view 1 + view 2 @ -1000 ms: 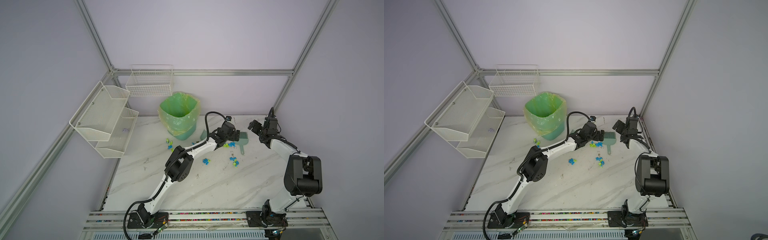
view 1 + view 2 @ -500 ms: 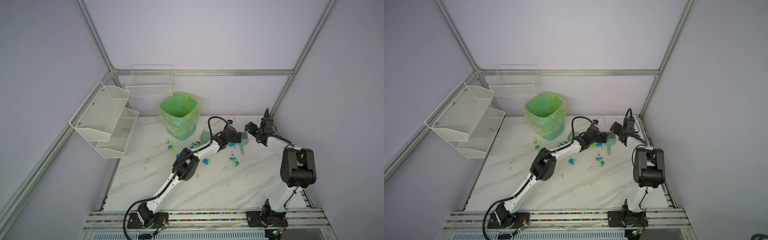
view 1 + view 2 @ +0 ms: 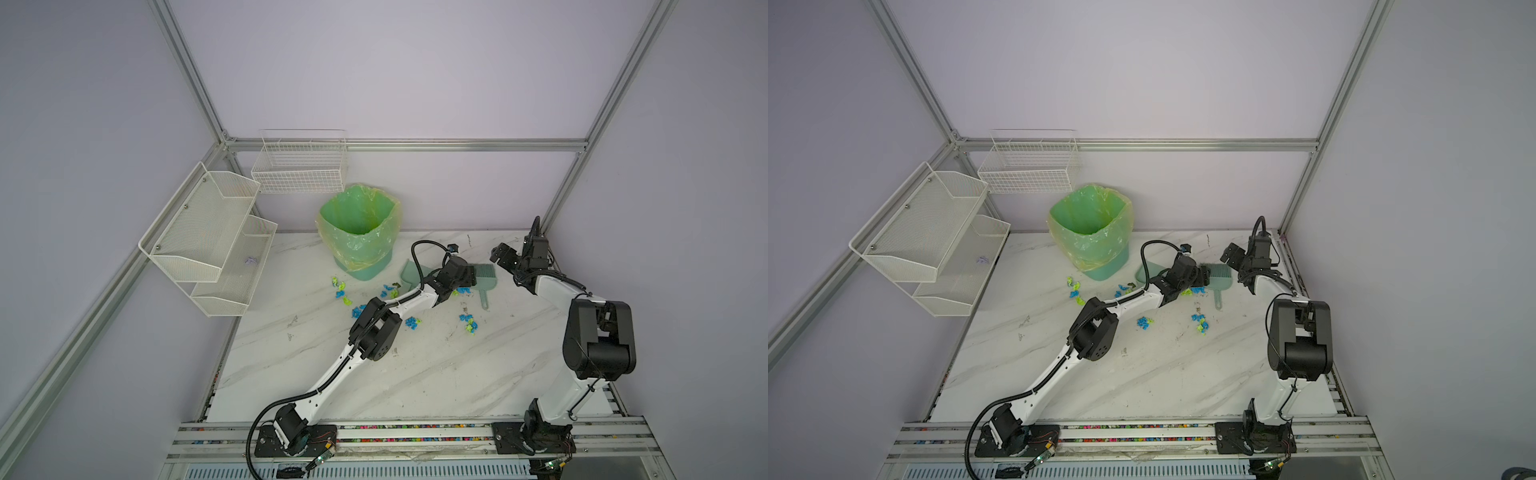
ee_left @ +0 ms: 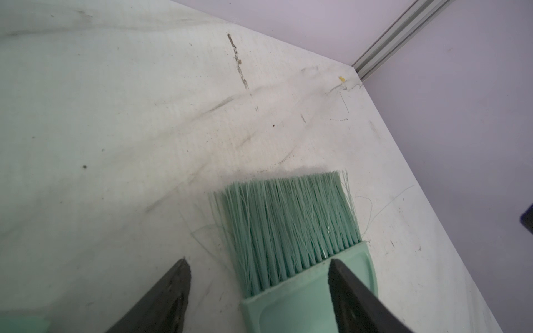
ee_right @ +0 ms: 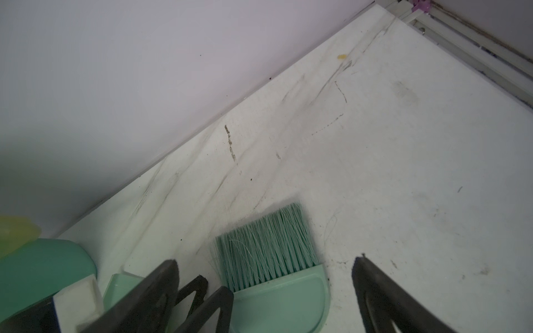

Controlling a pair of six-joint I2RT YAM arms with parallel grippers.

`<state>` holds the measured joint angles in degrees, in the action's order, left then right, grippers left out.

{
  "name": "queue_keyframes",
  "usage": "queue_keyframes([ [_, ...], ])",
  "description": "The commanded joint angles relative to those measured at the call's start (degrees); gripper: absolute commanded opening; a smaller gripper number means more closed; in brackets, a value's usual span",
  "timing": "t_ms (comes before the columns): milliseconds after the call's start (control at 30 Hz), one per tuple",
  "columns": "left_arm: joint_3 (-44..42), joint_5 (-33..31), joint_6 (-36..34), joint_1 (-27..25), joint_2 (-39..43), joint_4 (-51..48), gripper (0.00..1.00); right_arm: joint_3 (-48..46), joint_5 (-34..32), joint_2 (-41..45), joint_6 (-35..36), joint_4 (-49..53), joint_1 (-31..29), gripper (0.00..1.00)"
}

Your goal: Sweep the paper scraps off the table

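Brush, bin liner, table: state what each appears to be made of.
Brush: thin mint-green bristles, some splayed, in a smooth matte moulded head; looks plastic throughout. Bin liner: thin translucent green film, crinkled over the rim; likely polythene. Table: white, grey-veined, scuffed flat top; marble-look, stone or laminate cannot be told.

No text, label, brand, number or sign can be read in any of the views. In both top views a row of small coloured specks (image 3: pixel 415 427) runs along the front rail (image 3: pixel 415 435), but they are too small to tell if any of them is a letter or a figure.
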<state>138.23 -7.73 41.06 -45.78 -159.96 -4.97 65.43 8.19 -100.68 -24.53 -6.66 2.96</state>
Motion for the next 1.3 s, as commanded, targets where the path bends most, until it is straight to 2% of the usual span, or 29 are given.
queue_keyframes([
  [0,5.38,-0.44,1.65,0.04,-1.07,0.84,0.71,-0.35,-0.64,1.33,0.45,-0.91,0.32,0.97],
  [933,10.08,-3.23,4.34,-0.35,-8.92,7.41,0.34,-1.6,0.71,1.63,0.63,-0.29,1.78,0.97],
  [1067,10.56,-3.01,4.56,-0.32,-9.54,7.79,0.22,-1.79,0.74,1.89,0.63,-0.29,2.05,0.97],
  [1200,10.43,-2.94,3.74,-0.32,-8.97,7.39,0.02,-1.8,0.77,2.03,0.5,-0.12,2.14,0.97],
  [1267,9.27,-3.12,3.18,-0.33,-7.81,7.19,0.0,-2.0,0.86,2.32,0.29,-0.11,2.21,0.97],
])
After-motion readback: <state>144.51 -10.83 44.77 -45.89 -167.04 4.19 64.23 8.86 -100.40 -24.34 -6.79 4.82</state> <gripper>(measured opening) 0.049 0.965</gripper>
